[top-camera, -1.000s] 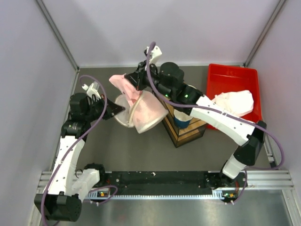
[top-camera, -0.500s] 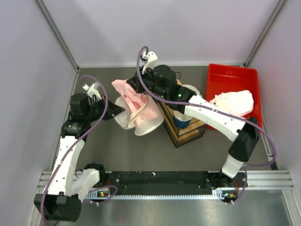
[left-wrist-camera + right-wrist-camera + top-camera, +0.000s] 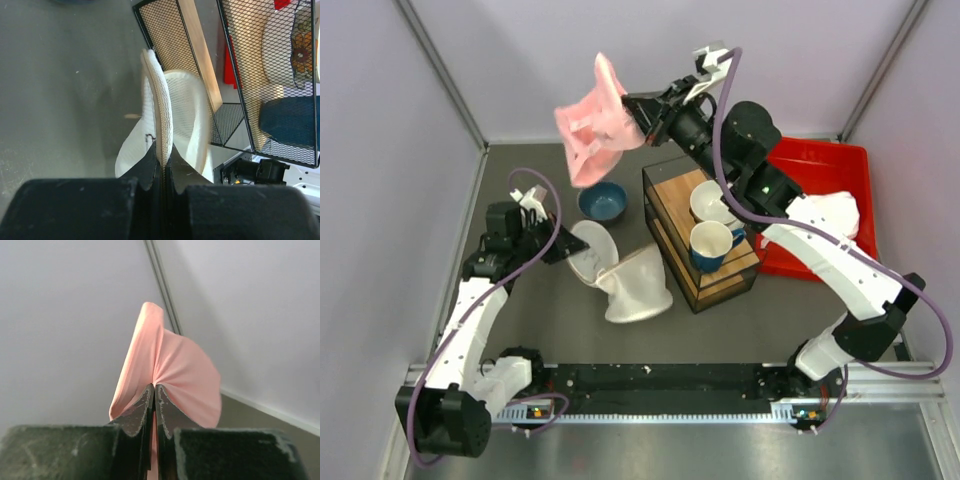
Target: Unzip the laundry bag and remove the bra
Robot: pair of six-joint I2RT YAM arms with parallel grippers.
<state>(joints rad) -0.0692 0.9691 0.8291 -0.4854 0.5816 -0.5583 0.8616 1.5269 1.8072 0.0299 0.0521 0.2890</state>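
The white mesh laundry bag (image 3: 630,283) lies open on the table left of the wooden rack. My left gripper (image 3: 563,247) is shut on the stiff round lid's zipper rim (image 3: 163,107); the bag's mesh body (image 3: 187,117) shows behind the rim. My right gripper (image 3: 638,118) is shut on the pink bra (image 3: 592,135) and holds it high above the table's far left, clear of the bag. In the right wrist view the pink fabric (image 3: 172,372) bunches between the closed fingertips.
A blue bowl (image 3: 602,202) sits on the table under the hanging bra. A wooden wire rack (image 3: 700,240) with cups stands right of the bag. A red tray (image 3: 815,172) holding white cloth (image 3: 820,215) is at the far right.
My right gripper has lifted the bra up and out of the bag and swung it toward the back. The bag has slumped lower, and the blue bowl now shows.
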